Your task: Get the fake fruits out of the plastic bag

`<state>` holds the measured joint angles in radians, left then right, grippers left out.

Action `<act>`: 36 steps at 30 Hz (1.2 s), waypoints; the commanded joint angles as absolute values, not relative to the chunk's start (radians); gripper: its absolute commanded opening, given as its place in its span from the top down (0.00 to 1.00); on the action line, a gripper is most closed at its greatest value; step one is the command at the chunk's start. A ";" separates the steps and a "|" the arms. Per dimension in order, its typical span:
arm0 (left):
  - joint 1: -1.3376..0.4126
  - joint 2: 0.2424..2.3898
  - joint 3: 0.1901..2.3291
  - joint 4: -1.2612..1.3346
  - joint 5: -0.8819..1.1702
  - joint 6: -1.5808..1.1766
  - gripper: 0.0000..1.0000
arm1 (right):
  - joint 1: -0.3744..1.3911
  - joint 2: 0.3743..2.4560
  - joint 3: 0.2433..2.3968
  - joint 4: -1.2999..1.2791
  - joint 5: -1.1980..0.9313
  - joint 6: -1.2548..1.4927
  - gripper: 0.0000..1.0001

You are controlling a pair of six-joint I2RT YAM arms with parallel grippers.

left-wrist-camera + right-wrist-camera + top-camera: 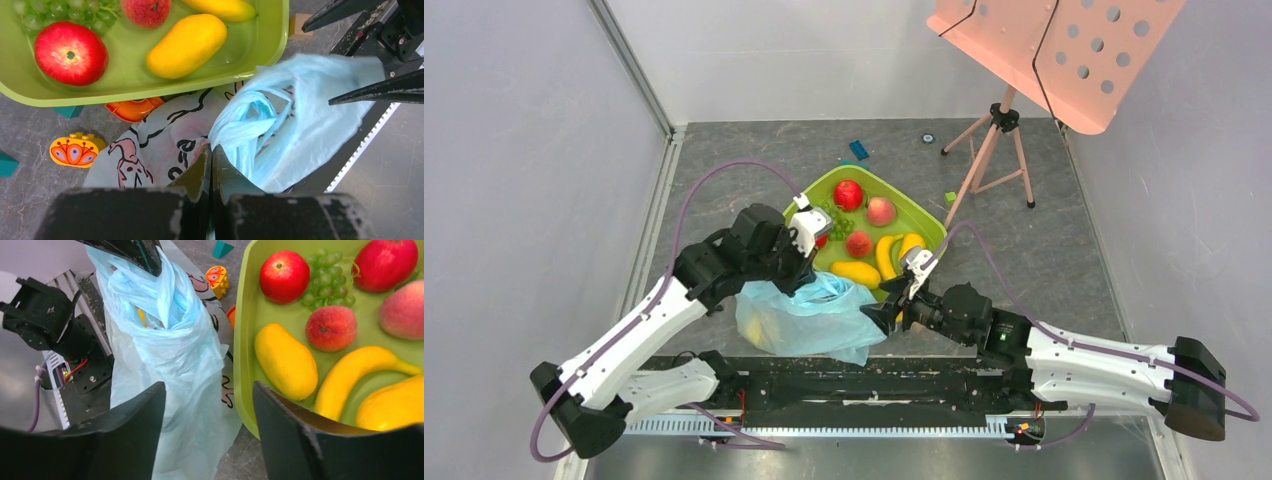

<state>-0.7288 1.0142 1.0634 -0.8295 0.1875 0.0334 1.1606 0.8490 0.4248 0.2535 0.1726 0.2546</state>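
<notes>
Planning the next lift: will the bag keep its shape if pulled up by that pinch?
Probably not: the bag is thin and hangs in folds from the left claw, so it should sag. It looks light itself, but the yellow piece inside may slide downward.

plastic bag (pixel 170 355): thin crinkly transl. film | fake fruits (pixel 286 361): glossy smooth | tray (pixel 243 340): shiny plast. | tabletop (pixel 744 150): matt rough

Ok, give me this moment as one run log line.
left fingers: shut on plastic bag | right fingers: open, empty | fake fruits: several in green tray | bag: something yellow inside
</notes>
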 commanded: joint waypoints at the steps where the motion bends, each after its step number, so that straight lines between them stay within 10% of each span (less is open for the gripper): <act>1: -0.733 0.905 1.036 -0.748 0.187 -0.032 0.98 | 1.158 0.851 0.556 0.225 0.106 0.115 0.30; 11: -0.733 0.744 0.976 -0.624 0.232 -0.084 0.98 | 1.129 0.991 0.774 0.106 0.003 -0.048 0.15; 36: -0.733 0.448 0.792 -0.428 -0.045 -0.393 0.98 | 1.041 1.320 1.023 0.070 -0.482 -0.242 0.14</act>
<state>-0.7307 0.4717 0.7959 -0.4938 -0.0250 -0.3439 1.0431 1.2697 0.9363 0.0372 -0.4053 -0.2260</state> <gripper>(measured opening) 0.032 0.856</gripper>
